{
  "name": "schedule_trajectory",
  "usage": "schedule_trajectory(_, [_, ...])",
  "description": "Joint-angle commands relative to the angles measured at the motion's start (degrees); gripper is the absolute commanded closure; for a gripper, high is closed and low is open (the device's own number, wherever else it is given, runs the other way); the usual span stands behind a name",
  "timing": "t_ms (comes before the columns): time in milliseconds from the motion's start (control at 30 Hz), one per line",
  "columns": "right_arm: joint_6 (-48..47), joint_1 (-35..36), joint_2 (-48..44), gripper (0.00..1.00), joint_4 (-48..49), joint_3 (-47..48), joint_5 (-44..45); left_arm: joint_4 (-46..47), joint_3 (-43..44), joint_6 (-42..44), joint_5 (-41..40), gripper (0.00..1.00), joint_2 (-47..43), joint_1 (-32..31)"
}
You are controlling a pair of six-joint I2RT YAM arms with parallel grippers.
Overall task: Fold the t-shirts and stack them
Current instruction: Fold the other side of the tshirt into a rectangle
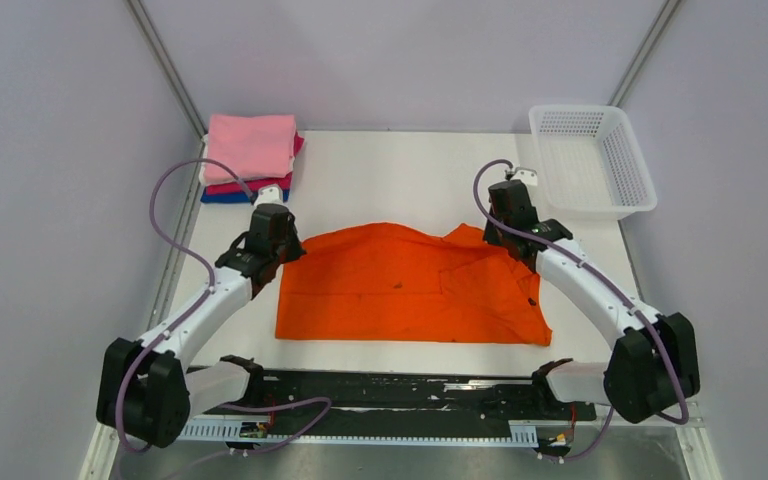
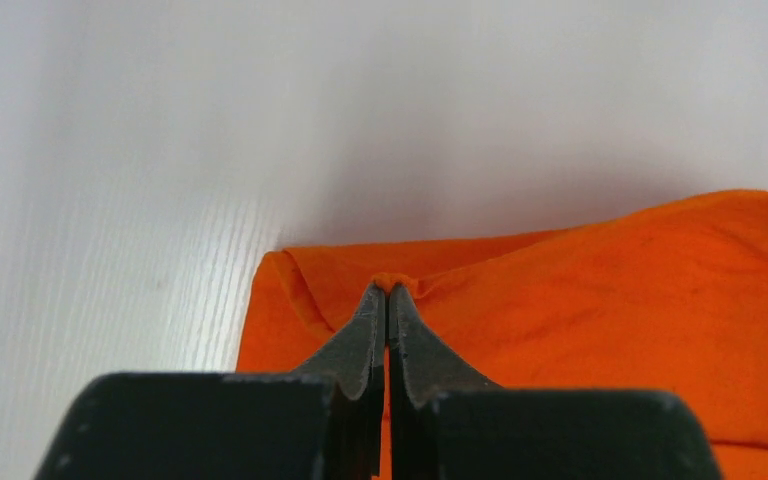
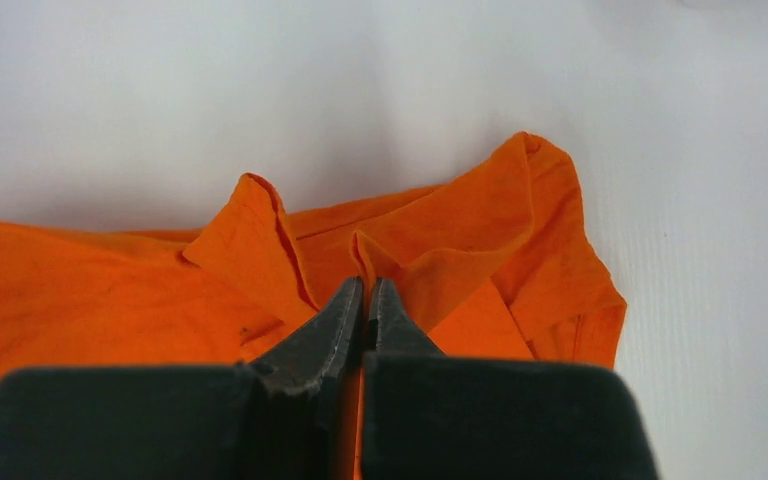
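The orange t-shirt (image 1: pixel 400 285) lies spread on the white table between the two arms, its far edge partly lifted and creased. My left gripper (image 1: pixel 282 245) is shut on the shirt's far left corner; in the left wrist view (image 2: pixel 388 290) a small pinch of orange cloth (image 2: pixel 580 300) shows between the tips. My right gripper (image 1: pixel 512 232) is shut on the far right part of the shirt; in the right wrist view (image 3: pixel 366 285) the cloth (image 3: pixel 460 240) is bunched in folds around the tips. A stack of folded tees (image 1: pixel 251 155), pink on top with magenta and blue below, sits at the far left.
A white plastic mesh basket (image 1: pixel 592 160) stands at the far right corner of the table. Grey walls enclose the table on the left, right and back. A black rail (image 1: pixel 390 390) runs along the near edge between the arm bases.
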Motion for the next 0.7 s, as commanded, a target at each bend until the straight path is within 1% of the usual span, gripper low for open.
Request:
schedule_trajectory(0, [4.12,0.99,-5.75,1.0,-5.81,-2.64,1.22,-0.34,-4.99,-2.69,-1.48,1.0,-7.06,-0.22])
schedule_trajectory(133, [5.59,2.09,-9.97,1.0,-11.3,-4.36,0.82,-3.38,-7.19,-3.18,-2.42,1.0,-11.66,-0.22])
schedule_trajectory(267, [6.8,2.41,-13.76,0.98,-14.13,-7.38,-0.59,-5.91,-10.31,-4.77,-2.45,1.0,-15.98,-0.22])
schedule_trajectory(400, [10.58,2.37,-17.06,0.93,-17.53,-9.43,-3.37,-7.55,-14.14,-6.81,-2.39,1.0,-20.34,-0.22])
schedule_trajectory(467, [13.2,2.44,-17.16,0.9,-19.54,-9.92,-5.1,-7.8,-15.31,-8.29,-2.36,0.96,-21.35,-0.22])
schedule_trajectory(567, [18.06,2.42,-16.55,0.85,-22.74,-10.88,-7.53,-8.94,-15.64,-10.42,-2.55,0.95,-21.65,-0.22])
schedule_trajectory(600, [19.17,2.42,-16.4,0.83,-23.89,-11.38,-8.37,-10.92,-15.33,-11.21,-3.03,0.89,-21.75,-0.22])
schedule_trajectory(633, [20.11,2.46,-16.56,0.83,-25.15,-11.76,-9.24,-12.0,-15.07,-12.37,-4.31,0.87,-22.19,-0.26])
schedule_trajectory(667, [19.87,2.54,-16.94,0.83,-25.95,-12.26,-11.36,-14.19,-14.66,-12.84,-4.83,0.8,-22.59,-0.24])
